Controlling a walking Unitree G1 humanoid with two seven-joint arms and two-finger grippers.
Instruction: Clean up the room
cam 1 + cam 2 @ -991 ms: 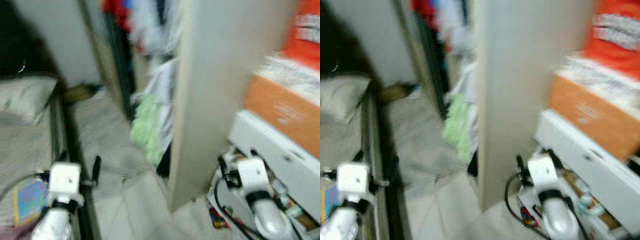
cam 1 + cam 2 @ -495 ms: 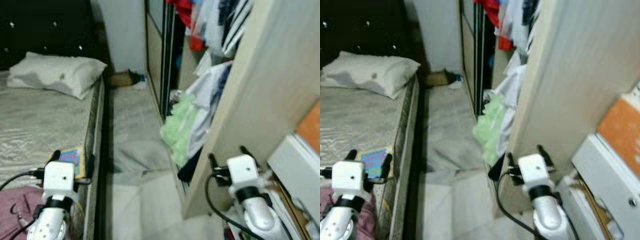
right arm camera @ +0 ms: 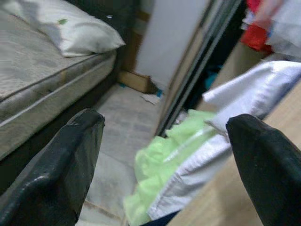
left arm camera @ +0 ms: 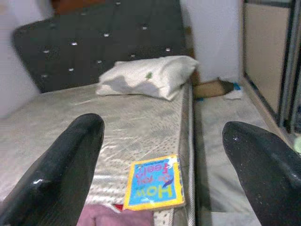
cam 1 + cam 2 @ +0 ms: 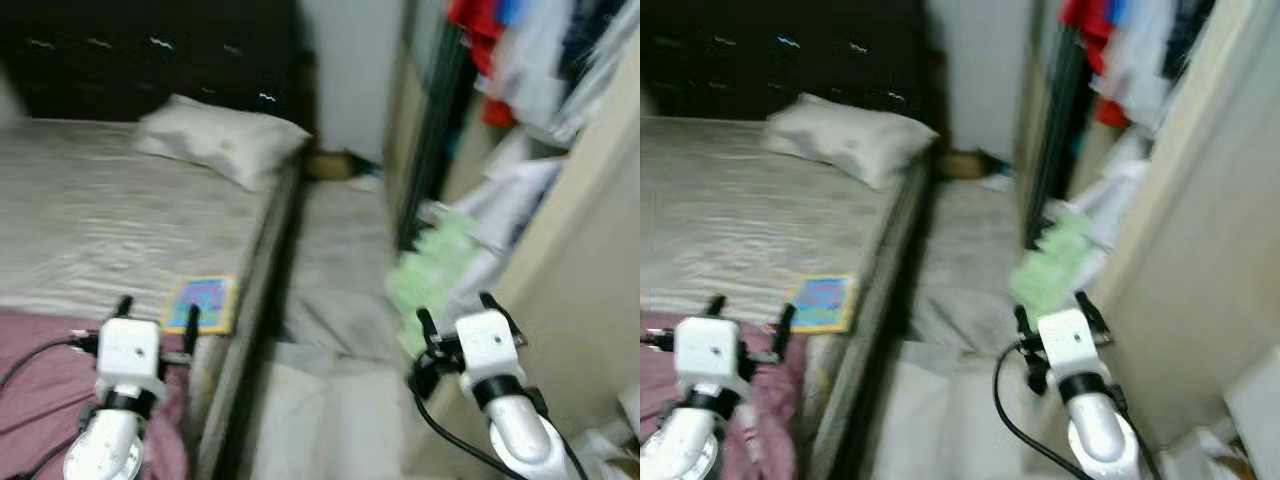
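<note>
At lower frame, our left gripper [image 5: 155, 313] and right gripper [image 5: 455, 308] ride wide and empty as our view has swung left onto the bed [image 5: 90, 200]: a glossy book [image 4: 155, 182], crumpled pink cloth [image 5: 40, 380], then soft green fabric [image 3: 164, 165] spilling from the wardrobe [image 5: 560, 180].

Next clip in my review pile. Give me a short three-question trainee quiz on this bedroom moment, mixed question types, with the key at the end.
1. True or false: the colourful book lies on the floor beside the bed.
2. Which item sits at the head of the bed? A) white pillow B) laptop C) backpack
3. Fill in: the pale green cloth spills out of the open ____.

Key
1. False: it lies on the mattress, near its edge.
2. A
3. wardrobe

Both the left gripper and the right gripper are open and hold nothing.
</note>
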